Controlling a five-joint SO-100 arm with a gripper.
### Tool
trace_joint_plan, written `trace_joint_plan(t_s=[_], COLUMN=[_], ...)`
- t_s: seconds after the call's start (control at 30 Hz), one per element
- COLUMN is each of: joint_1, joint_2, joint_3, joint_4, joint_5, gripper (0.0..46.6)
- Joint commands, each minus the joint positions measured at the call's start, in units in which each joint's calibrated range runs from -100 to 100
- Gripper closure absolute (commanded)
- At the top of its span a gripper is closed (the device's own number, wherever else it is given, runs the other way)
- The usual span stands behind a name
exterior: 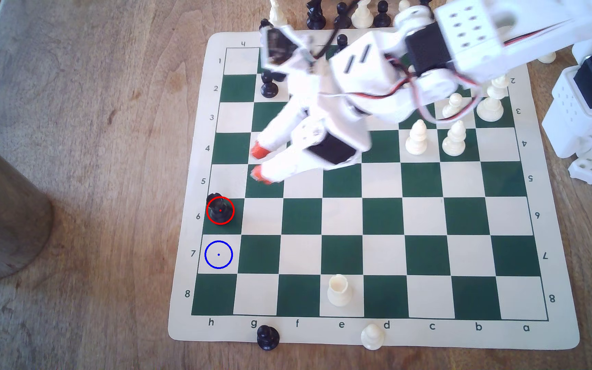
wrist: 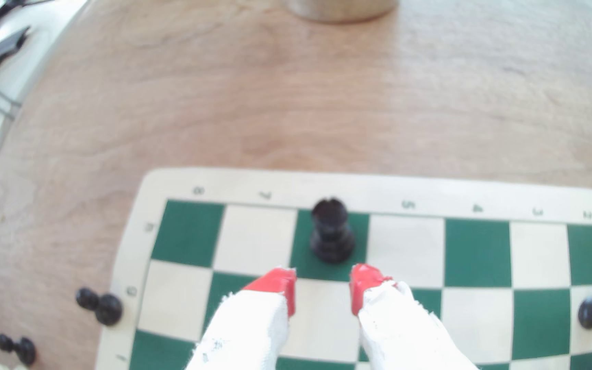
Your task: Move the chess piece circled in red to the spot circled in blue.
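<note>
The black rook (exterior: 220, 210) is short and stout, with a wide round base and a notched flat top, standing upright on the red-ringed dark green square at h6. The blue-ringed cream square (exterior: 218, 254) lies next to it at h7. My pincer (exterior: 259, 162) hangs released, red tips parted and holding nothing, near the rook but apart. My blurred white arm hides several squares. The board (exterior: 376, 334) is a thin mat on the wood-grain table (exterior: 91, 124).
</note>
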Motion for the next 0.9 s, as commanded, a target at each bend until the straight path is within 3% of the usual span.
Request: trace_joint_plan(t_s=[0.0,0.87], joint_1=[1.0,-0.7], joint_2=[3.3,22.8], joint_3=[-10.4,-30.5], joint_4=[0.0,3.9], joint_5=[-1.8,-2.3], gripper=[34.1,30.7])
